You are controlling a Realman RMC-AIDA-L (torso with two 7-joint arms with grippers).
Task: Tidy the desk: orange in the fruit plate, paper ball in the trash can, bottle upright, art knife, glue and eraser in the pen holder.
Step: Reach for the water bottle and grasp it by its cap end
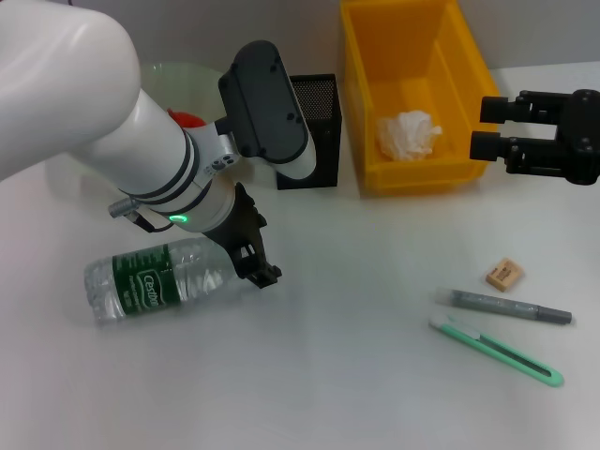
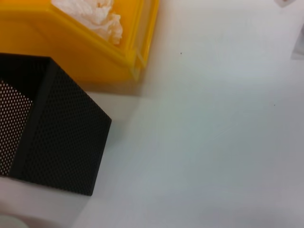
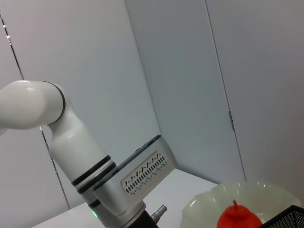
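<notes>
While the bottle lies flat, the scene reads:
Bottle [image 1: 150,281]: on its side, cap end just beside the left gripper [image 1: 255,267], whose finger spacing I cannot tell.
Right gripper [image 1: 495,129]: fingers apart, beside the bin [image 1: 361,112].
Paper ball [image 1: 408,134]: in bin.
Eraser [image 1: 504,274], glue [image 1: 511,307], knife [image 1: 497,351]: on desk, well apart from the holder [image 1: 319,141].

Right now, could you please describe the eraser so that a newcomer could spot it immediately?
Start at the yellow bin at the back of the white desk, then look nearer, to the right. The eraser lies just behind the grey pen-like stick and green art knife: a small tan block, not long and thin.
</notes>
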